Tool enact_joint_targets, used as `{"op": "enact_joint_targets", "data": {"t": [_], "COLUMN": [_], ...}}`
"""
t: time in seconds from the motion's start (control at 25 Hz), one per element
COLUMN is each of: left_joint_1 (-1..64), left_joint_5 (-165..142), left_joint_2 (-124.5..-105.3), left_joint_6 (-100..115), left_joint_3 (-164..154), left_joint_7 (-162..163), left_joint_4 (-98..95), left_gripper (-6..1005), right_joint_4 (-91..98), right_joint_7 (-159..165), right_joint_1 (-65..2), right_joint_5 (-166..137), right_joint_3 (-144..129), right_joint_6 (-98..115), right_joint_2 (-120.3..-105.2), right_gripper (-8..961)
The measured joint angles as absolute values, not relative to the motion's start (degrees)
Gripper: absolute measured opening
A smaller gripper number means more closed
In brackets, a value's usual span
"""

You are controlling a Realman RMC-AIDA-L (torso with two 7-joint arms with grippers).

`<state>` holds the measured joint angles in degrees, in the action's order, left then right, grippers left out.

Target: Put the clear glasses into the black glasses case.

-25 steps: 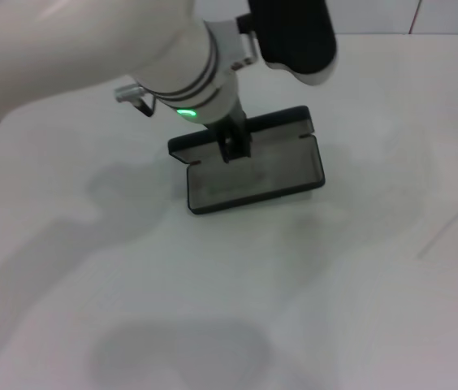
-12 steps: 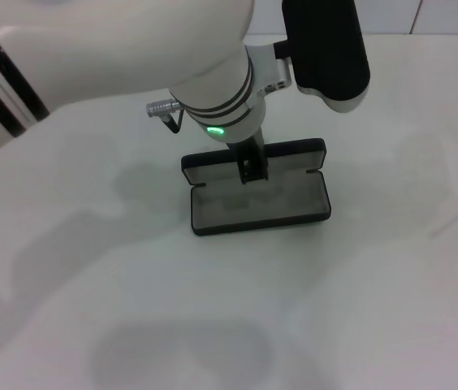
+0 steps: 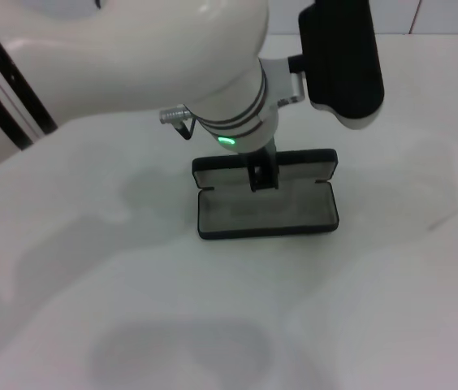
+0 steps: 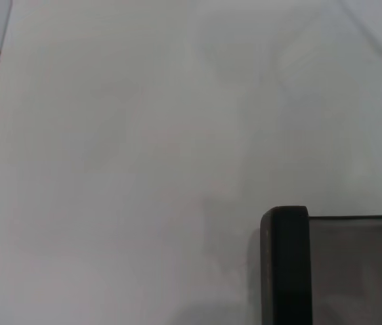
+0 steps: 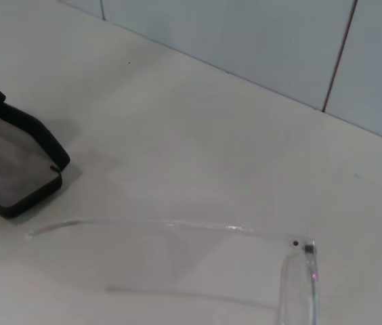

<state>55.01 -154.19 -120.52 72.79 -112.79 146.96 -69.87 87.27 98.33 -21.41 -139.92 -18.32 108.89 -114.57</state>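
Observation:
The black glasses case (image 3: 265, 213) lies open on the white table, grey lining up, its lid raised at the far side. My left gripper (image 3: 263, 175) reaches down from the big white arm onto the lid edge, and the case follows it. One corner of the case (image 4: 286, 271) shows in the left wrist view. The clear glasses (image 5: 177, 227) show close up in the right wrist view, one thin arm pointing toward the case (image 5: 15, 169), a shadow beneath them. In the head view only a faint clear arm (image 3: 456, 213) shows at the right edge. My right gripper is out of view.
The white table (image 3: 213, 325) spreads around the case. A tiled wall (image 5: 245, 40) rises behind the table's far edge. The left arm's dark forearm cover (image 3: 343, 57) hangs above the case's far right corner.
The left arm has moved right and toward me, and the case has come with it, turning from a tilted position to lie square.

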Motion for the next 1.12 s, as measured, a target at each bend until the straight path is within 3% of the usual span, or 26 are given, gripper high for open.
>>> {"op": "enact_joint_targets", "data": {"t": [0.88,1.12], "left_joint_1": [55.5,55.4], "left_joint_5": [-152.8,-153.3], "left_joint_2": [-120.58,-120.58], "left_joint_6": [71.9,73.2], "left_joint_3": [-116.9,-117.1], "left_joint_7": [145.8,146.5], "left_joint_4": [-71.0,-73.1], "left_gripper": [215,368], "right_joint_4": [87.2,87.2], "right_joint_7": [97.5,97.5], "right_joint_1": [-21.4,-21.0], "right_joint_5": [-139.2,-138.2], "right_joint_3": [-18.5,-18.5], "right_joint_6": [109.5,109.6], "right_joint_2": [-115.13,-115.14], "right_gripper": [50,50]}}
